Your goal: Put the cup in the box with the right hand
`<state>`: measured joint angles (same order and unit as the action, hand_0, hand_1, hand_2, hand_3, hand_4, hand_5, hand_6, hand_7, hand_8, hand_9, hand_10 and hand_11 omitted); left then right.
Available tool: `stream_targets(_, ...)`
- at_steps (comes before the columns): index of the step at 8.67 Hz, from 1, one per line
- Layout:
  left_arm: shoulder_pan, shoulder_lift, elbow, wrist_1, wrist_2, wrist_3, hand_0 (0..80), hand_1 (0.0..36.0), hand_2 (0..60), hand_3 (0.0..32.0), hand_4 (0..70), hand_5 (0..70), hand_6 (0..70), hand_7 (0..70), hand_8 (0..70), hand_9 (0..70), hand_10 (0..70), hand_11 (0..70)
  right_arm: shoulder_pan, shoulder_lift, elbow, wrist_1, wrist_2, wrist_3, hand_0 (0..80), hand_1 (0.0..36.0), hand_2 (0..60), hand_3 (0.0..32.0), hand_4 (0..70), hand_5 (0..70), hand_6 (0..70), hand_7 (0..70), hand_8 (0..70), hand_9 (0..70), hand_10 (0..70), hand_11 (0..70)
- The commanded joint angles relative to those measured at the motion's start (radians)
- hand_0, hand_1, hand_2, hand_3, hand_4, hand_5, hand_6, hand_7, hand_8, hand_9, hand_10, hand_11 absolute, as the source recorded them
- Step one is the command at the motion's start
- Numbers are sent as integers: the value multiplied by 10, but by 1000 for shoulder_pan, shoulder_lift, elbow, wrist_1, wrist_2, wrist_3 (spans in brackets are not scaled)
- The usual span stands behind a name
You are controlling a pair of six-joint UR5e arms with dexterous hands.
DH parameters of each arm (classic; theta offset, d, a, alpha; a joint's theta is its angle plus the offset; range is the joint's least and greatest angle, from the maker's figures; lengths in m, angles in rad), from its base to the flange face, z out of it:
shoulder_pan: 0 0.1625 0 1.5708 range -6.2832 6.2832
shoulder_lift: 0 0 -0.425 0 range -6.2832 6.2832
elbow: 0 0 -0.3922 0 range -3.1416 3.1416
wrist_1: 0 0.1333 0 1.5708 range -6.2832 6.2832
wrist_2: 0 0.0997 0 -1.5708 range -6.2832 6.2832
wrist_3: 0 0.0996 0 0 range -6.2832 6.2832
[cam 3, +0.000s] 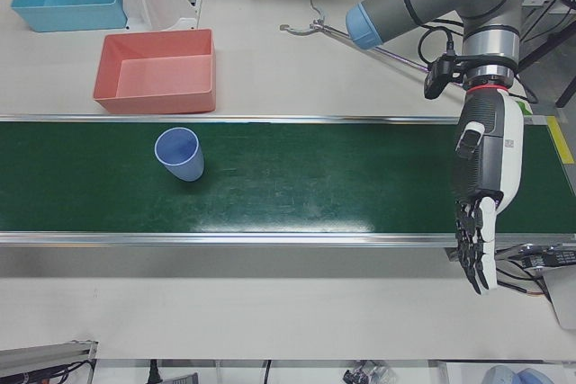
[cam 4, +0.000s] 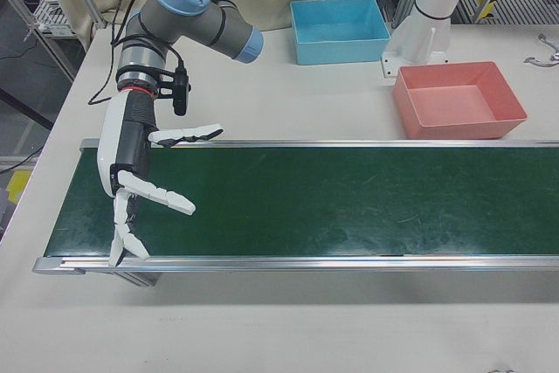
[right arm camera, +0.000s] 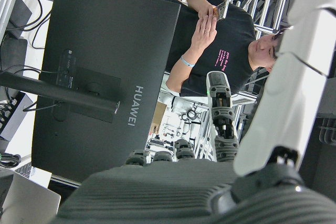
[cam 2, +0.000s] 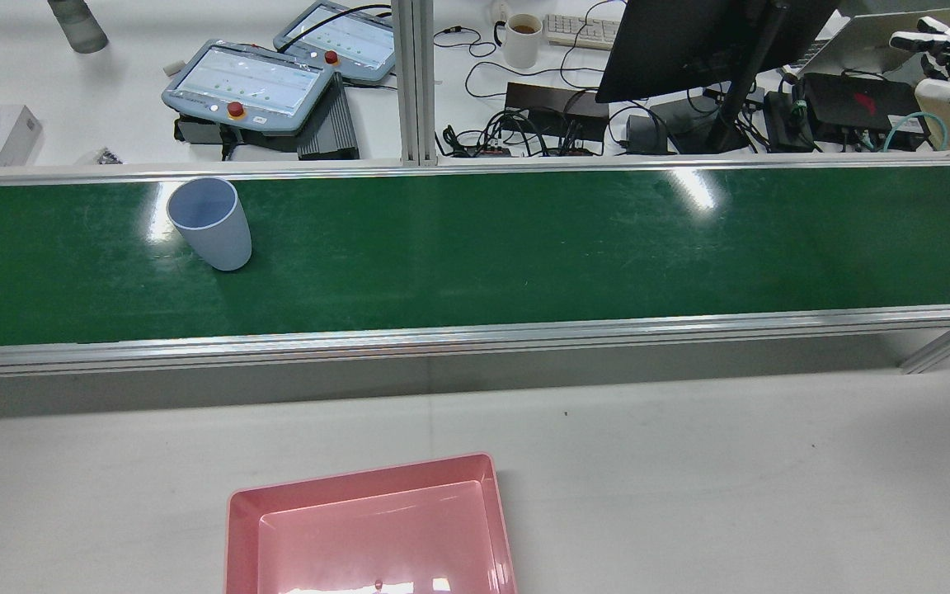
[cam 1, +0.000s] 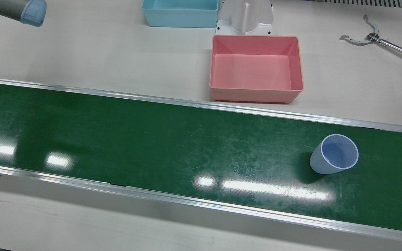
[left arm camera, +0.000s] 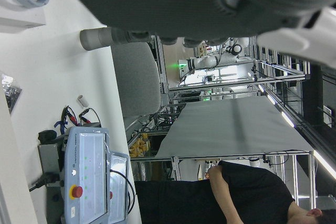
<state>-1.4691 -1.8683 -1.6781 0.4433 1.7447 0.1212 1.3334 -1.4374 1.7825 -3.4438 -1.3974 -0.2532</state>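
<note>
So far nothing of the task can be counted as done. Nearest the operators' side, the green conveyor belt (cam 1: 152,146) is seen running the width of the table, and on it the pale blue cup (cam 1: 334,154) stands upright and untouched, toward the robot's left end. The right hand (cam 4: 140,185) is held at the opposite end of the belt, well apart from the cup, with its fingers spread and nothing in them. The left hand (cam 3: 481,191) hangs over its own end of the belt, fingers extended nearly level and empty.

Beyond the belt, the pink box (cam 1: 257,68) lies empty on the white table. Still to be done, it is judged: reaching, grasping, carrying, releasing.

Farther back, a blue bin (cam 1: 180,13) and a metal reaching tool (cam 1: 379,39) are seen; neither is judged an obstacle.
</note>
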Motion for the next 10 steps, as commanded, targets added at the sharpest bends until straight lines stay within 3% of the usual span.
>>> stream_targets(1, 0, 1, 0, 0, 1, 0, 0, 0, 0, 0, 0, 0, 0, 0, 0, 0, 0, 0, 0, 2, 2, 0, 0, 0, 500, 115, 47, 0, 246, 47, 38, 95, 0, 5, 16, 38)
stream_targets(6, 0, 0, 0, 0, -1, 0, 0, 0, 0, 0, 0, 0, 0, 0, 0, 0, 0, 0, 0, 2, 3, 0, 0, 0, 500, 118, 55, 0, 249, 48, 40, 97, 2, 5, 20, 45)
stream_targets(10, 0, 1, 0, 0, 1, 0, 0, 0, 0, 0, 0, 0, 0, 0, 0, 0, 0, 0, -3, -1, 5, 0, 0, -1, 502, 119, 61, 0, 264, 48, 47, 139, 9, 14, 20, 44)
